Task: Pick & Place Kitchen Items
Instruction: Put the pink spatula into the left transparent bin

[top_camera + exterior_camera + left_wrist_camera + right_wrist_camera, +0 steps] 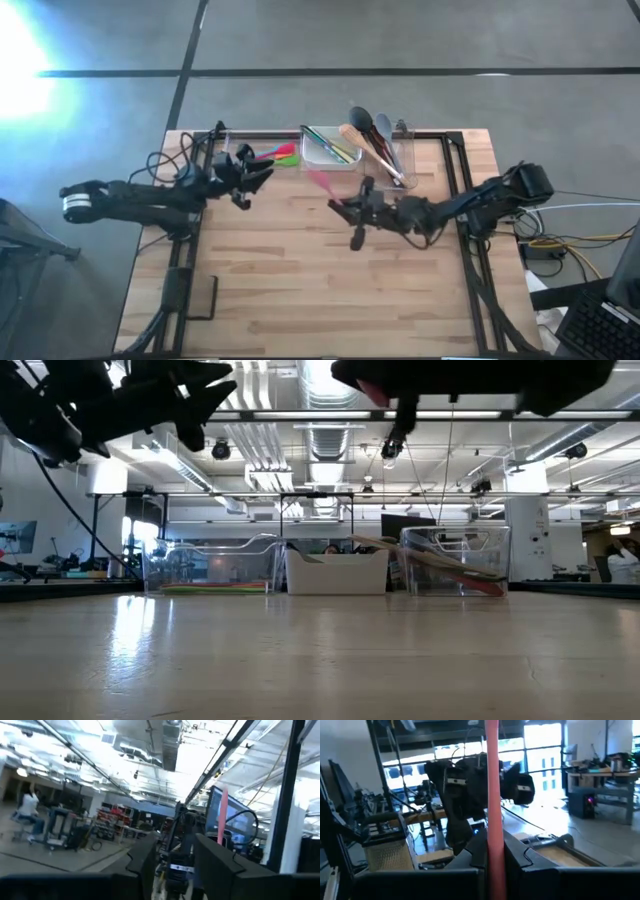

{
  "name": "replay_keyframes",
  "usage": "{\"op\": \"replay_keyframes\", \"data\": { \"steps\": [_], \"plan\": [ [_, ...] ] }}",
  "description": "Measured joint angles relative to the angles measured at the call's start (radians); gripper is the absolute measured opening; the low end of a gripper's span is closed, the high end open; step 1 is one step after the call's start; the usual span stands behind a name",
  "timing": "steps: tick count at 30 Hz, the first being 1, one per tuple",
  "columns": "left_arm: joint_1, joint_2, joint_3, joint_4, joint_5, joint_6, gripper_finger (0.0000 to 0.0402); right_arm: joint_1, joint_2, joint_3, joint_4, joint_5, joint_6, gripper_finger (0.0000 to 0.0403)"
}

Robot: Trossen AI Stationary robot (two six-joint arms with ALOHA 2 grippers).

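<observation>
My right gripper (347,207) is shut on a pink long-handled utensil (322,183) above the middle of the table; the utensil also shows in the right wrist view (492,795). My left gripper (252,184) is open and empty, raised above the table's far left part, facing the right gripper; its fingers show in the left wrist view (175,870). More utensils lie in the tubs at the far edge: red, green and pink ones (278,155) on the left, green ones in the white tub (330,148), and a wooden spoon, a black ladle and others (372,135) on the right. My right gripper pinches the pink utensil's handle (493,851) between its two fingers. The fingers come about level from the table's right side. The utensil is lifted clear of the table, and its free end sticks out past the fingers toward the far left (312,175).
Three tubs stand in a row at the far edge: a clear one (210,565), a white one (335,572) and a clear one (455,560). Cables (170,160) lie by the left arm. Bare wooden table (300,290) stretches toward the near edge.
</observation>
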Motion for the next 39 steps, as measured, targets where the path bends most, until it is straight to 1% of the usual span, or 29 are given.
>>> {"op": "replay_keyframes", "data": {
  "steps": [3, 6, 11, 14, 20, 24, 26, 28, 32, 36, 39],
  "plan": [
    [0.0, 0.006, 0.032, -0.044, 0.044, -0.033, 0.0144, -0.041, 0.038, 0.047, -0.013, -0.064, 0.0, 0.0013],
    [-0.002, 0.009, 0.077, -0.087, 0.109, -0.066, 0.017, -0.07, 0.06, 0.081, -0.034, -0.098, 0.015, 0.0013],
    [-0.015, 0.028, 0.156, -0.178, 0.121, -0.063, 0.0226, -0.107, 0.086, 0.143, -0.038, -0.174, 0.017, 0.0013],
    [-0.025, 0.056, 0.203, -0.201, 0.121, -0.014, 0.0243, -0.123, 0.106, 0.186, -0.049, -0.198, 0.013, 0.0013],
    [-0.041, 0.129, 0.268, -0.202, 0.147, 0.051, 0.0243, -0.143, 0.133, 0.266, -0.116, -0.201, 0.001, 0.0013],
    [-0.052, 0.164, 0.3, -0.204, 0.169, 0.073, 0.0241, -0.155, 0.133, 0.295, -0.165, -0.202, 0.002, 0.0013],
    [-0.056, 0.182, 0.323, -0.2, 0.184, 0.078, 0.0241, -0.159, 0.132, 0.307, -0.181, -0.221, 0.007, 0.0013],
    [-0.063, 0.205, 0.344, -0.201, 0.192, 0.086, 0.0241, -0.162, 0.132, 0.312, -0.182, -0.242, 0.01, 0.0013],
    [-0.07, 0.258, 0.396, -0.201, 0.205, 0.092, 0.0238, -0.164, 0.134, 0.32, -0.195, -0.245, 0.013, 0.0013],
    [-0.077, 0.31, 0.448, -0.204, 0.252, 0.089, 0.0238, -0.165, 0.135, 0.321, -0.207, -0.245, 0.013, 0.0013],
    [-0.084, 0.335, 0.472, -0.203, 0.266, 0.087, 0.0227, -0.164, 0.135, 0.321, -0.207, -0.245, 0.013, 0.0013]
  ]
}}
